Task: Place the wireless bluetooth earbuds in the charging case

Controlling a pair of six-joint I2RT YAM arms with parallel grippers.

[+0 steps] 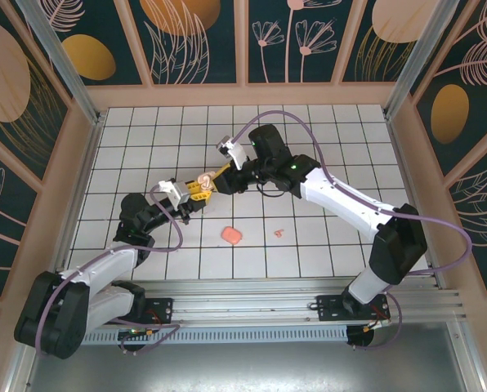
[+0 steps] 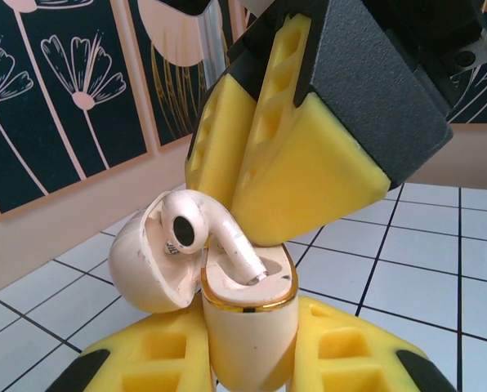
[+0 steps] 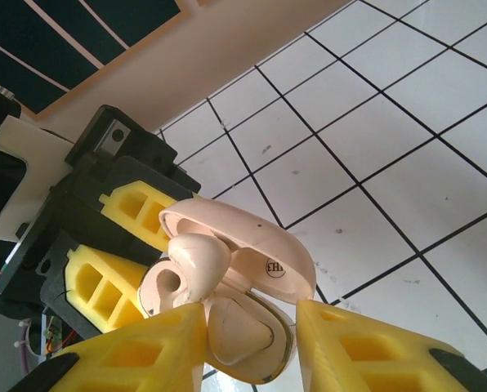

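The charging case (image 2: 252,343), a cream pod with a gold rim, stands upright with my left gripper (image 2: 248,359) shut on its body, and its lid (image 2: 141,261) hangs open to the left. One earbud (image 2: 186,224) leans against the lid with its stem tip in the case socket. My right gripper's fingers (image 2: 309,163) hover just above it. In the right wrist view that earbud (image 3: 196,257) sits just past my right gripper (image 3: 250,335), whose fingers stand apart and clamp nothing. From above, both grippers (image 1: 196,190) (image 1: 217,180) meet at the case (image 1: 205,180). A second earbud (image 1: 279,232) lies on the table.
A salmon-pink rounded-square piece (image 1: 232,235) lies on the white grid table (image 1: 333,139), in front of the grippers. Wooden walls with dark floral panels enclose the table on three sides. A metal rail (image 1: 292,298) runs along the near edge.
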